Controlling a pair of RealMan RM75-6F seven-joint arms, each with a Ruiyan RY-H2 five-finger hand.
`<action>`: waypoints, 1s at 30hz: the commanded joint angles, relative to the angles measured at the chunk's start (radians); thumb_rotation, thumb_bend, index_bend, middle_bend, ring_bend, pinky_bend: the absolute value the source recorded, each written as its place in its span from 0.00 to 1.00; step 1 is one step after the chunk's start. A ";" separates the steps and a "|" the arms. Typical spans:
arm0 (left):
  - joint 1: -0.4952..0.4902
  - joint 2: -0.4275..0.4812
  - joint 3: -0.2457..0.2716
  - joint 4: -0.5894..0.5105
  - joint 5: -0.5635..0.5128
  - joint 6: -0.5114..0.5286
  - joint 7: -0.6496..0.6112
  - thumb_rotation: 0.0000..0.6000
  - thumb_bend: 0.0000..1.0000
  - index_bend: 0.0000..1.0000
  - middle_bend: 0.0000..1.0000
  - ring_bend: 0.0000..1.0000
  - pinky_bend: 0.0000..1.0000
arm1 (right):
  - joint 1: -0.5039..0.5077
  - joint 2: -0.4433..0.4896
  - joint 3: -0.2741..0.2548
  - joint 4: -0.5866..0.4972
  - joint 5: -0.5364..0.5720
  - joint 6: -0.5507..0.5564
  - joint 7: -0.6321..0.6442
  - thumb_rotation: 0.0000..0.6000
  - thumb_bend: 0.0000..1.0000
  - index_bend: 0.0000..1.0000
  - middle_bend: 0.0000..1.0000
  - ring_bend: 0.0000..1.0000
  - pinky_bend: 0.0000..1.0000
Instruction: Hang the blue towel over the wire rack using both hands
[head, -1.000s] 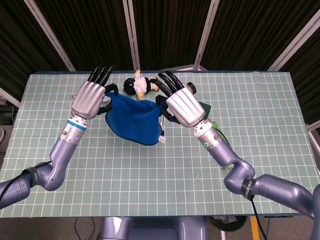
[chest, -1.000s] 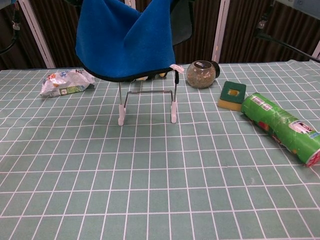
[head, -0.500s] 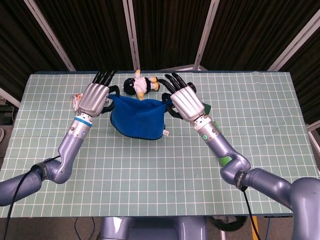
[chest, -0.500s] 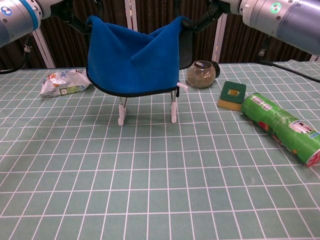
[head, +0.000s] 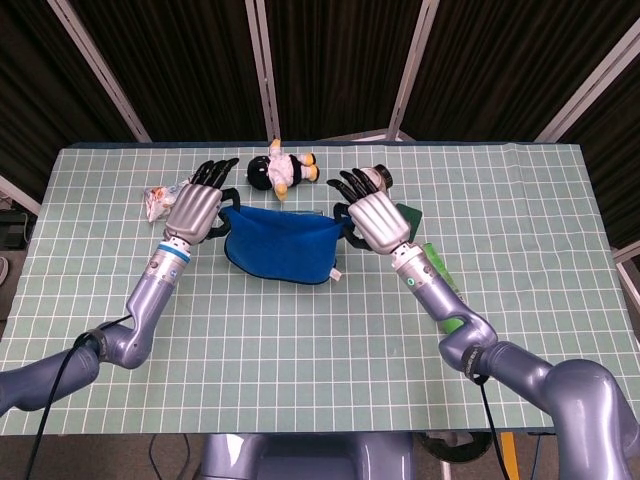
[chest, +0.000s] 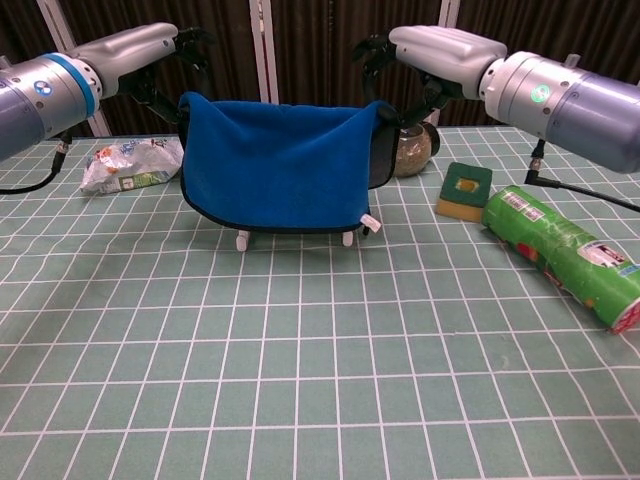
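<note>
**Towel draped on rack, both hands at its top corners**

Blue towel (chest: 280, 165) hangs over the wire rack (chest: 347, 238), top edge stretched flat between the two hands, front panel covering most of the rack; only the white feet show below the hem in chest view. White tag at the towel's lower right corner.

Left hand (chest: 135, 55) at the towel's top left corner, fingers curled down over the edge; it appears to hold the corner, contact partly hidden. Right hand (chest: 430, 50) at the top right corner, fingers bent down behind the cloth, also seeming to grip it. In head view the left hand (head: 197, 208) and right hand (head: 372, 216) sit at either end of the towel (head: 280, 245).

Crumpled wrapper (chest: 130, 165) left of the rack. Jar (chest: 410, 150) just behind the towel's right edge. Green-yellow sponge (chest: 465, 190) and green can (chest: 565, 255) lying on its side, right. Penguin plush (head: 280, 170) on the far side, past the towel. Green gridded mat (chest: 320, 380) covers the table.
</note>
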 joint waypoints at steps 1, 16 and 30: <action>0.000 -0.014 0.008 0.017 0.003 -0.007 -0.012 1.00 0.54 0.79 0.00 0.00 0.00 | -0.004 -0.011 -0.012 0.024 -0.009 0.005 0.019 1.00 0.48 0.64 0.11 0.00 0.00; 0.012 -0.041 0.024 0.063 0.017 -0.001 -0.041 1.00 0.54 0.79 0.00 0.00 0.00 | 0.000 -0.028 -0.020 0.052 -0.020 0.013 0.030 1.00 0.47 0.64 0.11 0.00 0.00; 0.018 -0.033 0.034 0.065 0.022 -0.031 -0.068 1.00 0.13 0.00 0.00 0.00 0.00 | 0.007 -0.023 -0.026 0.037 -0.008 -0.026 0.011 1.00 0.05 0.22 0.06 0.00 0.00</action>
